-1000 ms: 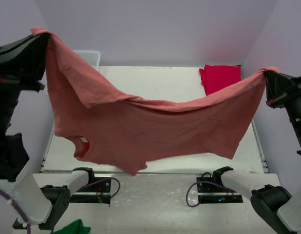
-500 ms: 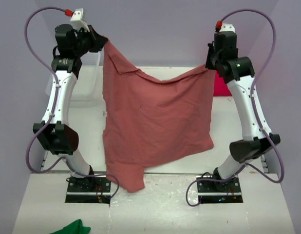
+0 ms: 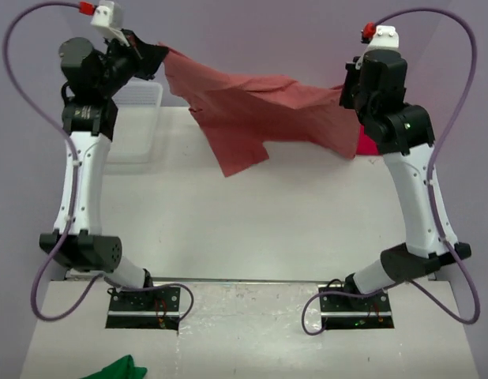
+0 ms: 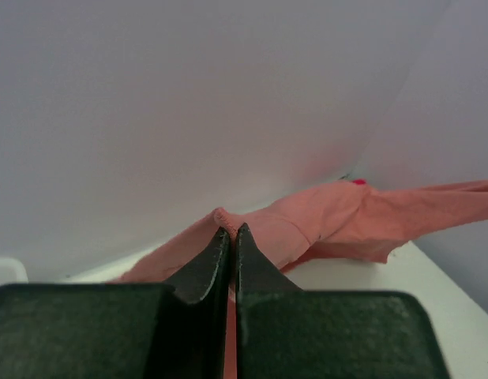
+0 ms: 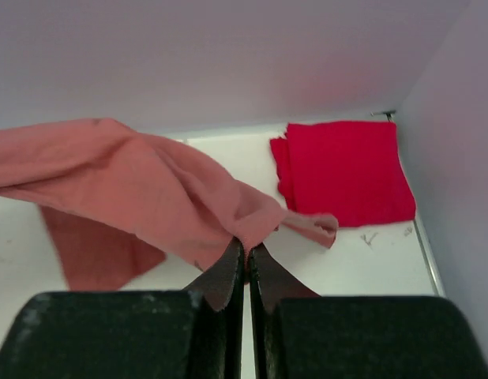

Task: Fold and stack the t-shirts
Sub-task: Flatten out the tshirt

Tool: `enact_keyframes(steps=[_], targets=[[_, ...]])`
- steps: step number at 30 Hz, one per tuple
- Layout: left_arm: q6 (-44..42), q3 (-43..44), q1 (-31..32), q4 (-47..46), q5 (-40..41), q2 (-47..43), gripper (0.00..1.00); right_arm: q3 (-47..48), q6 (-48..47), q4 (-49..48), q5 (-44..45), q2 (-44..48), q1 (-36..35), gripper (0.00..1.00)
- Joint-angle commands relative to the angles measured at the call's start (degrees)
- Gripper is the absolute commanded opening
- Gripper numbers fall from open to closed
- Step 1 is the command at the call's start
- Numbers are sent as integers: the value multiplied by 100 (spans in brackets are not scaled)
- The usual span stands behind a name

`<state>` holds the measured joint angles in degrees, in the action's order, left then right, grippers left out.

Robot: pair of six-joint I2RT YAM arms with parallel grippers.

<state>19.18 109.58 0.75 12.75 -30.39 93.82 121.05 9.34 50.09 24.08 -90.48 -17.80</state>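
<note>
You have the left gripper clamped on one corner of the salmon t-shirt | right gripper pinches its other end | shirt hangs stretched between them over the far table | crimson t-shirt lies folded at far right

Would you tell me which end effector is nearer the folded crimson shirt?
Right. The right end effector hangs beside the crimson shirt; the left end effector is across the table.

The top view looks down from high behind the arms over the whole counter. Each wrist view peers close along its own fingers — left pincer, right pincer — toward the back wall; all three share the salmon t-shirt.
</note>
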Motion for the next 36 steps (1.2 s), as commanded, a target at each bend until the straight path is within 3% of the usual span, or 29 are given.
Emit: enact_keyframes(steps=[1,8,16,19,24,27,31,36], targets=[[139,300,-23,-284,-362,-1573,0,278,-205,0,431,1091,-442,0],[51,1081,-31,587,-177,-3009,0,542,-249,240,809,2261,-1392,0],[147,1426,-40,975,-195,-3169,0,1034,-618,213,598,2833,-1560,0],[121,1470,-40,931,-73,-2888,0,806,-1003,-340,703,2904,-1568,0],[-54,1382,-40,712,33,-1895,0,929,-1882,-930,1335,2072,-1542,0],[-230,1014,-40,466,226,-1342,0,395,-1605,-1018,1075,1623,-1183,0],[-406,601,-32,149,481,-489,0,-887,-1049,-1413,485,1095,-200,0],[-582,-32,-23,-333,552,820,0,-1119,-706,-1335,360,-196,242,0]])
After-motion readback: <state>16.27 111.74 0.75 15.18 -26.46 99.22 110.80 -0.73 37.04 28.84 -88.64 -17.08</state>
